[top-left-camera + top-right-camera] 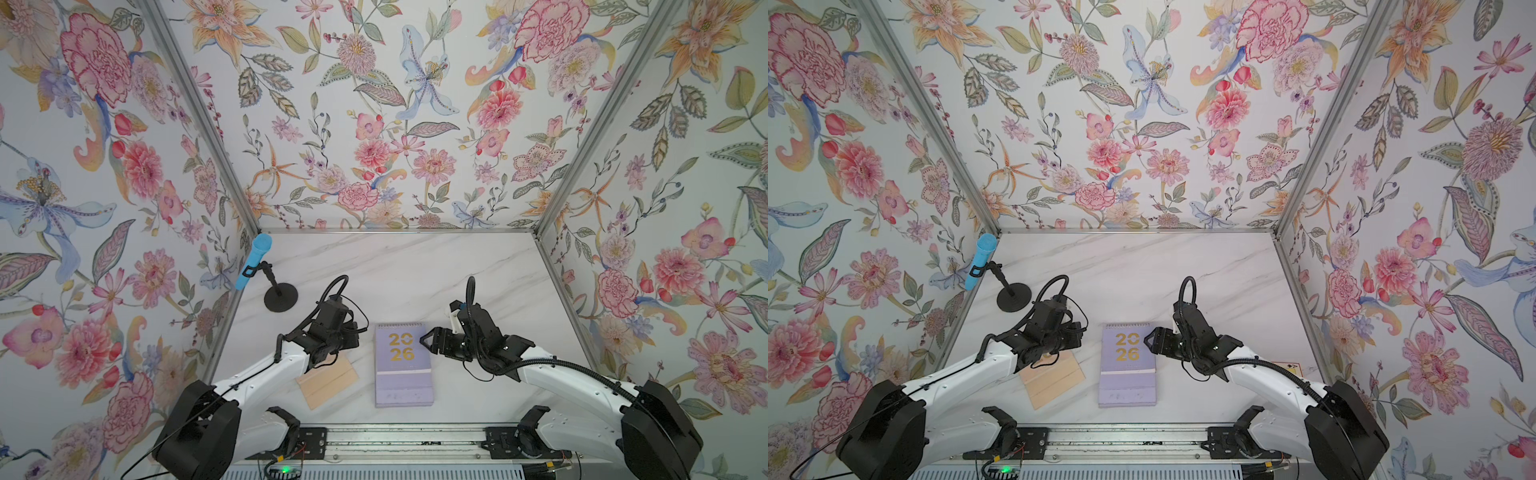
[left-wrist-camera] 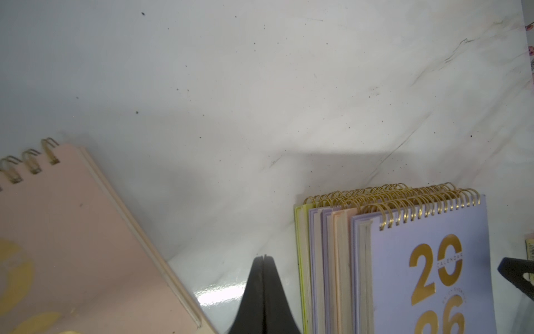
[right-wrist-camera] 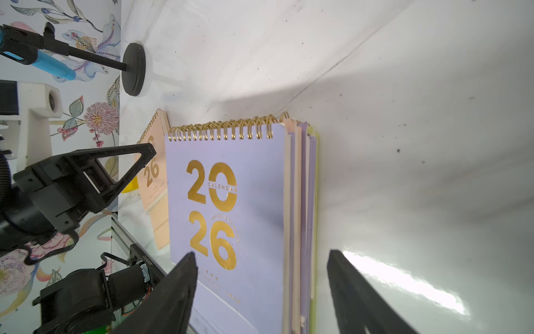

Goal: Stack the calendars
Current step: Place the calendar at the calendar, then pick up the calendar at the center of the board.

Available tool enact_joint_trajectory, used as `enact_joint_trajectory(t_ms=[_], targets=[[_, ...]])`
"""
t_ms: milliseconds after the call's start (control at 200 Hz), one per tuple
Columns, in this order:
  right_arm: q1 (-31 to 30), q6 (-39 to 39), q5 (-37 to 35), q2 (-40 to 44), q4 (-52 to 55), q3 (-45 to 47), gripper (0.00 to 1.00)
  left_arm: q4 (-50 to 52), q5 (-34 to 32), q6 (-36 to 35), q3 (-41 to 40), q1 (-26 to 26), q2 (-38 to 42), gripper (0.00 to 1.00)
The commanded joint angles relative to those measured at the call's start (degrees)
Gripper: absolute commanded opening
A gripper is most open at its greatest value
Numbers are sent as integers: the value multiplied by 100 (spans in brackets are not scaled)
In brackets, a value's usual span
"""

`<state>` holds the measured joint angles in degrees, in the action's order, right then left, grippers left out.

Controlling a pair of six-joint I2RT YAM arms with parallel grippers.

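Four calendars lie spirals-aligned in the stack [image 1: 403, 365], lavender on top | peach calendar [image 1: 328, 382] loose just left of it, I'd take it next | left gripper [image 2: 263, 260] pinched together, empty, between them | right gripper [image 3: 261, 253] spread apart at stack's right edge.

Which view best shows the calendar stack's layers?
The left wrist view: the stack fans out yellow, lavender and peach edges. The right wrist view squeezes them; both top views show mainly the lavender cover.

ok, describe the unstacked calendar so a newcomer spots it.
On the marble table, look beside the lavender-topped stack, toward the left arm. The peach calendar lies there, partly under that arm. Unlike the rest, it sits alone and askew.
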<state>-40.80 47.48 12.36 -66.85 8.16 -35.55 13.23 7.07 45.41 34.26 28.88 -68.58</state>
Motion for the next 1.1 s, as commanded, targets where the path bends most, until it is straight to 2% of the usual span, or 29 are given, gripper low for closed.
enact_joint_trajectory(t_ms=[0,200,435,570,796,1096], targets=[[-34,-366,-524,-74,752,-535,73,876,-429,-249,262,-218,200,0],[-167,-760,-931,-556,1401,-1549,74,1975,-862,-429,592,-715,342,0],[-627,-1093,-1137,-1733,1732,-2938,75,2767,-939,-532,831,-1564,371,0],[-918,-1246,-1071,-2420,1737,-3685,75,3117,-1078,-541,933,-1949,311,0],[-1315,-1447,-701,-3565,1728,-4813,75,3259,-858,-563,682,-2710,533,0],[-1683,-1496,-257,-4628,1732,-5922,75,3275,-522,-705,371,-3593,796,0]])
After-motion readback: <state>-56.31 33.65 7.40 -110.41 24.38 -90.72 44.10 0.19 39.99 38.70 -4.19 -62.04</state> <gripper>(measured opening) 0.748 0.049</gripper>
